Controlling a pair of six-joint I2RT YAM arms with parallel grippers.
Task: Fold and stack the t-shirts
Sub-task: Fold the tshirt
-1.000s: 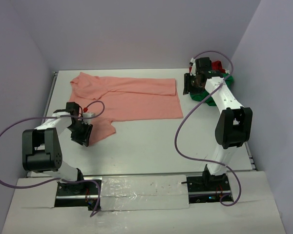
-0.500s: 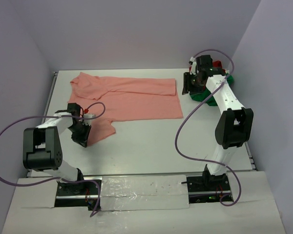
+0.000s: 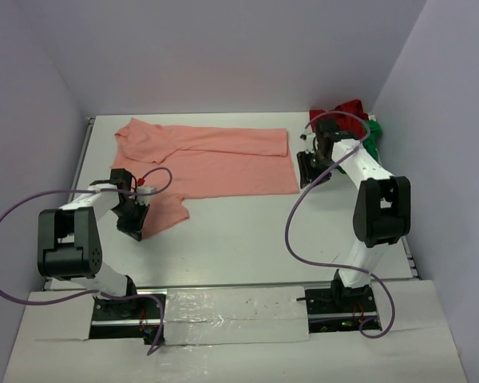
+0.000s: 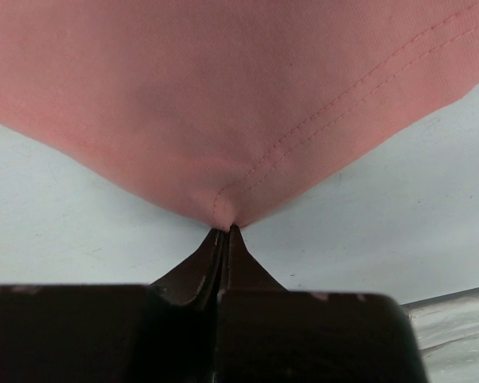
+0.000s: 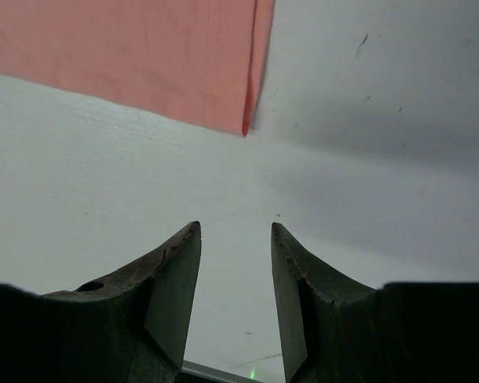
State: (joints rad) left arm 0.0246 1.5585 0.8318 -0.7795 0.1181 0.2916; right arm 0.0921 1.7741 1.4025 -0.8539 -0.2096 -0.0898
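Cloth first: the salmon-pink t-shirt [image 3: 215, 159] lies partly folded and matte across the far left of the white table [image 3: 239, 231]. At its near-left stitched hem corner the left gripper [image 4: 226, 235] is clenched tight. Beside the shirt's square near-right corner the right gripper [image 5: 235, 231] hangs released, its tapered fingers apart. The dark red t-shirt [image 3: 347, 109] and the green t-shirt [image 3: 373, 144] sit crumpled at far right.
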